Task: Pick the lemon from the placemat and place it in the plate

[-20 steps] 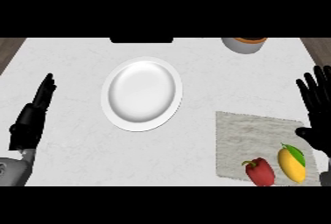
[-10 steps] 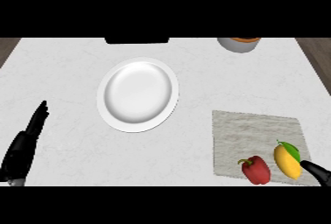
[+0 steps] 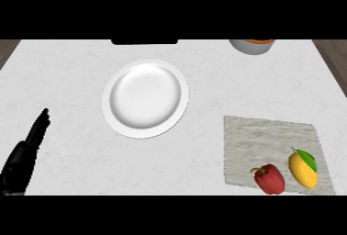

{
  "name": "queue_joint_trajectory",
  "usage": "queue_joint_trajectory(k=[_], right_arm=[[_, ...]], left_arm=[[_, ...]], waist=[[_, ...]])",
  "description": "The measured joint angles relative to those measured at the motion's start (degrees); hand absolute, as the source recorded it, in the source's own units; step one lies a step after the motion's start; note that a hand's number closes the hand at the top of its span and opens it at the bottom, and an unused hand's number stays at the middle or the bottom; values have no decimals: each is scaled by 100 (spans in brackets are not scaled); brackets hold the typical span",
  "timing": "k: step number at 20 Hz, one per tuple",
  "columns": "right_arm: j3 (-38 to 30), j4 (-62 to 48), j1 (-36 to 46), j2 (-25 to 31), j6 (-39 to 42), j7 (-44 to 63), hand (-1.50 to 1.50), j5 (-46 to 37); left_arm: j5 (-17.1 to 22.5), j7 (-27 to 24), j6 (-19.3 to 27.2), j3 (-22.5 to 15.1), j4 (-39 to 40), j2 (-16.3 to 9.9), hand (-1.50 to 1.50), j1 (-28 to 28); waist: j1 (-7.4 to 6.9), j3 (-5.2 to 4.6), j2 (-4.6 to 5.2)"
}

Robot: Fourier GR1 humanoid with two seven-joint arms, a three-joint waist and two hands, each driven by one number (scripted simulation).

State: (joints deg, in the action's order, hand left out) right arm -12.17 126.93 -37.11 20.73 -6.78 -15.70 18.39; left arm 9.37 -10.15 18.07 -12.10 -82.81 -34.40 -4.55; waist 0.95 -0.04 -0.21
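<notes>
A yellow lemon (image 3: 302, 170) with a green leaf lies at the near right corner of a grey placemat (image 3: 271, 142). Beside it, on its left, sits a red bell pepper (image 3: 270, 179). A white plate (image 3: 145, 97) with nothing on it stands on the counter to the mat's upper left. My left hand (image 3: 25, 153) shows at the lower left edge, fingers straight and pointing up, well away from both plate and mat. My right hand is out of the picture.
A grey bowl (image 3: 251, 46) with something orange in it stands at the far right. A dark flat object (image 3: 144, 42) lies along the far edge. The counter's wooden border shows at the right corner (image 3: 335, 55).
The right hand has dropped out of view at the lower right. The left hand has sunk lower at the left edge. Lemon, pepper and plate have not moved.
</notes>
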Motion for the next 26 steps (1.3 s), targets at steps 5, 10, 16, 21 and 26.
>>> queue_joint_trajectory(k=[5, 10, 16, 21, 26], right_arm=[[-269, 188, -318, 750, 190, 857, -150, -555], [-501, 275, -164, 1373, 401, 2023, -150, -732], [-264, 80, 340, 1869, 794, 3105, -150, -1023], [33, -388, 822, 2184, 1276, 3592, -150, -1303], [453, -1142, 1380, 2279, 1722, 3610, -150, -1817]], left_arm=[[-51, 12, -63, 1, 31, 53, 0, 81], [-144, -20, -96, 30, 43, 120, 0, 67], [-251, 33, -148, 69, 56, 250, 0, 116], [-328, -18, -257, 143, 74, 279, 0, 70], [-360, 1, -369, 292, 49, 311, 0, 52]], waist=[[-55, -4, 24], [-113, -3, 33], [-137, -1, 35], [-152, 3, 35], [-154, 6, 32]])
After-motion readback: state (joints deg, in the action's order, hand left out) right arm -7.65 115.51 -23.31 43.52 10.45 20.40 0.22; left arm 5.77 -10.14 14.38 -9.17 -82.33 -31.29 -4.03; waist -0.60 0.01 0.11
